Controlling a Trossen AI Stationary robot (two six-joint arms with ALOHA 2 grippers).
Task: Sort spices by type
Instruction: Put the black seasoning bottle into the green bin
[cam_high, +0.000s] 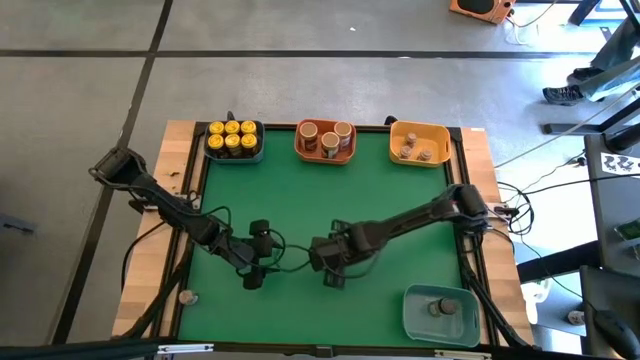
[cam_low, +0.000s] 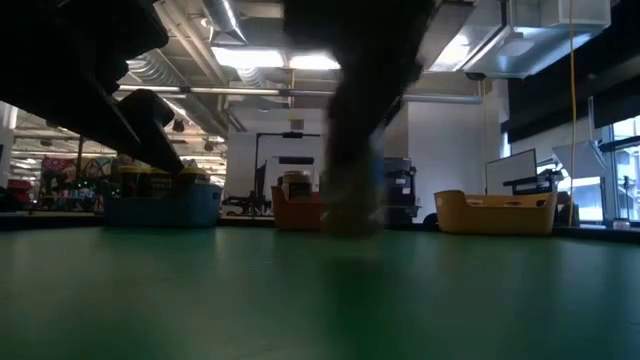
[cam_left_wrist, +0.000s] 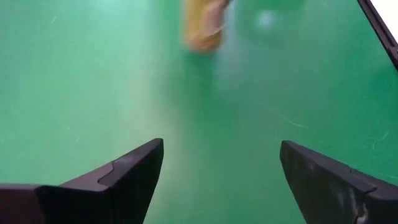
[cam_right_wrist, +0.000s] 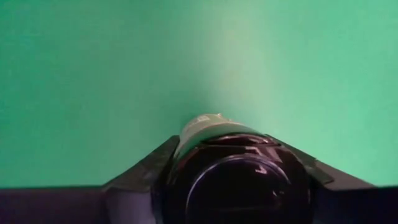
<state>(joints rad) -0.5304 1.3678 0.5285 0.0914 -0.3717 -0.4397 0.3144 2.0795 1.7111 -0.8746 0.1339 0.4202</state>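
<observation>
At mid-mat our right gripper (cam_right_wrist: 236, 168) clamps a dark-capped spice jar (cam_right_wrist: 239, 180); our left gripper (cam_left_wrist: 221, 180) hovers agape, empty.

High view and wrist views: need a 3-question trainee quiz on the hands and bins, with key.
1. True or false: the left hand is gripping a jar.
2. The yellow-lidded jars sit in which bin? A) the blue bin B) the orange bin C) the yellow bin
3. In the right wrist view, what sits between the fingers of the right hand?

Key
1. False: its fingers are spread over bare green mat.
2. A
3. A pale jar with a dark cap.
</observation>
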